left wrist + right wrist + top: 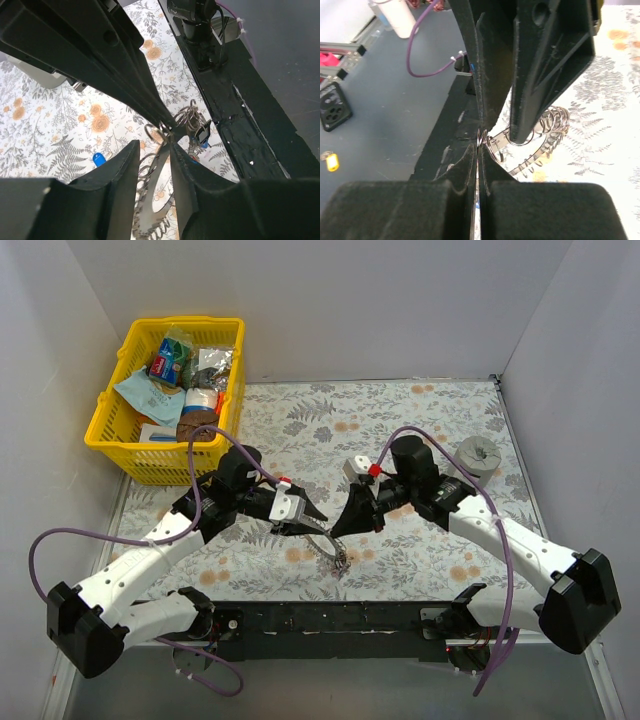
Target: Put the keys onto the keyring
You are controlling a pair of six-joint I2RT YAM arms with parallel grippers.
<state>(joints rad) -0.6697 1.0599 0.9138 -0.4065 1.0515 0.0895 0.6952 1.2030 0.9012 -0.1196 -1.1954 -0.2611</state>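
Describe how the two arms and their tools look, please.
Left arm and right arm: white links, black joints, a purple cable looping along each. Left tool and right tool: black and tapered, a red mark behind each.

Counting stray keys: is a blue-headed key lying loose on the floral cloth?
Yes, the left wrist view shows a blue key lying by itself on the floral cloth.

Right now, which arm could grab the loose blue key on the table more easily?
Probably the left. The right claw is shut on the keyring. The left claw is open, and the blue key lies on the cloth far below it.
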